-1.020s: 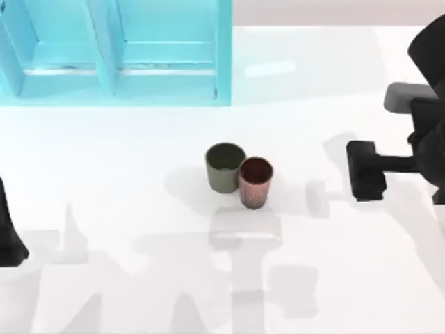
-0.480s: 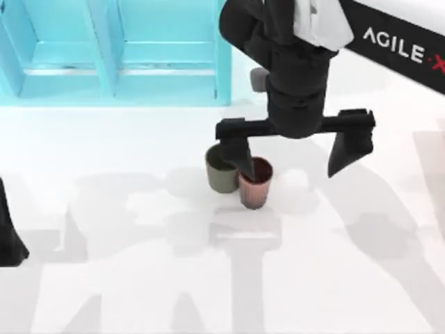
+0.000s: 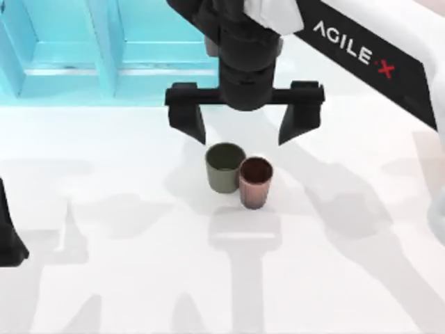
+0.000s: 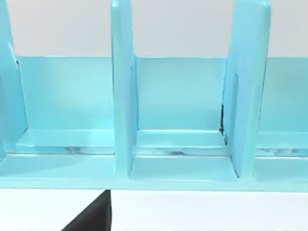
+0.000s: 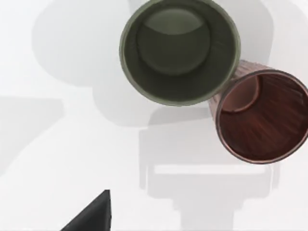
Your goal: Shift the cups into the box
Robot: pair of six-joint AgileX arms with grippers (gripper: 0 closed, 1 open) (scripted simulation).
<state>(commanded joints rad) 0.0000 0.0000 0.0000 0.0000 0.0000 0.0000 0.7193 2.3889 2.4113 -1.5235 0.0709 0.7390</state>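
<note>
Right gripper (image 3: 243, 125) hovers above cups, fingers wide apart. Olive-grey cup (image 3: 224, 167) touches coppery cup (image 3: 255, 182) mid-worktop, outside blue box (image 3: 115, 52) — risk: finger descending between them knocks neighbour over. Left arm (image 3: 8, 233) parked at left edge.

Right wrist cam looks straight down on both cups, upright on the white table (image 5: 57, 159). Olive-grey cup (image 5: 179, 50) has a plain wall and smooth, empty inside. Coppery cup (image 5: 262, 118) has a ribbed wall and dark inside, rims touching or nearly so. One dark fingertip (image 5: 91, 216) of the right gripper pokes in at the frame edge, well apart from both cups, with the olive-grey one nearer it.
</note>
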